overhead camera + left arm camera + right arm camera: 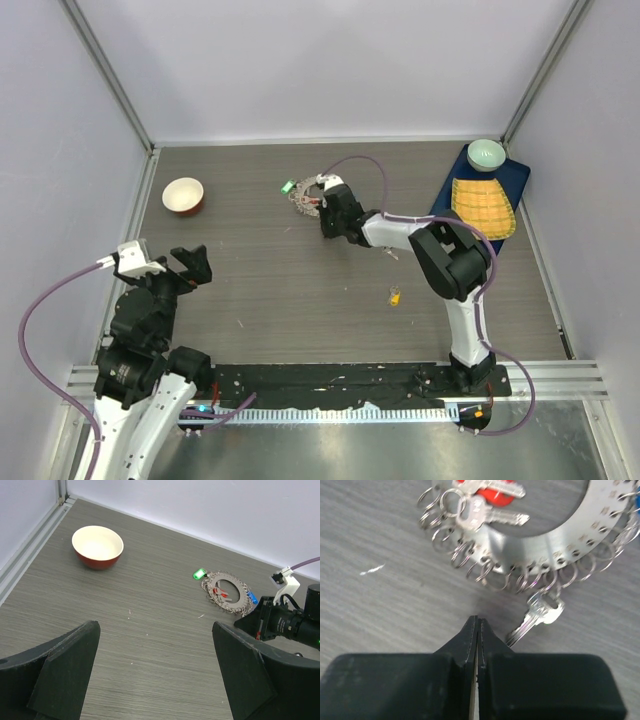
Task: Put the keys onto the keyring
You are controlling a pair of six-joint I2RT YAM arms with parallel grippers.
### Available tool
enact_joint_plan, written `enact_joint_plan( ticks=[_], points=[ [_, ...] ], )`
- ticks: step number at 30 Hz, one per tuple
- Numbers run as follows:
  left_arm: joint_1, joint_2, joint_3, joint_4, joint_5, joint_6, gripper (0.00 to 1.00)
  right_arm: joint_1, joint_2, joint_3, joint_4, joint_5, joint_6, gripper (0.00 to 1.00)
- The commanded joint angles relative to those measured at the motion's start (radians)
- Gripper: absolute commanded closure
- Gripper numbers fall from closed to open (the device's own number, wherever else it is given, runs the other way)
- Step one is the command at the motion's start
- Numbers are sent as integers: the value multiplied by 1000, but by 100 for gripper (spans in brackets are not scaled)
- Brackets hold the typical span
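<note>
The keyring [545,550] is a flat grey metal ring fringed with small wire loops, lying on the wood-grain table. One silver key [540,617] hangs from a loop on its near edge. Another silver key [490,515] and a red tag [490,492] lie inside the ring. My right gripper [477,621] is shut with nothing between its fingers, its tips just short of the ring and left of the hanging key. From above, the keyring [305,197] has a green tag [287,186] beside it, and a yellow-tagged key [394,296] lies alone mid-table. My left gripper [155,675] stands open over bare table.
A red bowl [183,195] with a white inside sits at the back left. At the back right, a green bowl [486,153] and a yellow cloth [482,205] rest on a blue tray [515,175]. Grey walls enclose the table.
</note>
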Motion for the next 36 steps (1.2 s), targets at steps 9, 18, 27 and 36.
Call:
enact_joint_plan(
  ticks=[9, 18, 27, 36],
  points=[
    [13, 26, 4, 11, 25, 14, 0, 27, -97, -31, 125, 68, -28, 59],
    [15, 28, 2, 11, 27, 15, 0, 33, 30, 109, 190, 102, -5, 55],
    [15, 26, 2, 11, 28, 17, 0, 52, 131, 212, 125, 145, -22, 57],
    [15, 25, 1, 14, 34, 15, 0, 62, 121, 157, 122, 174, -45, 71]
  ],
)
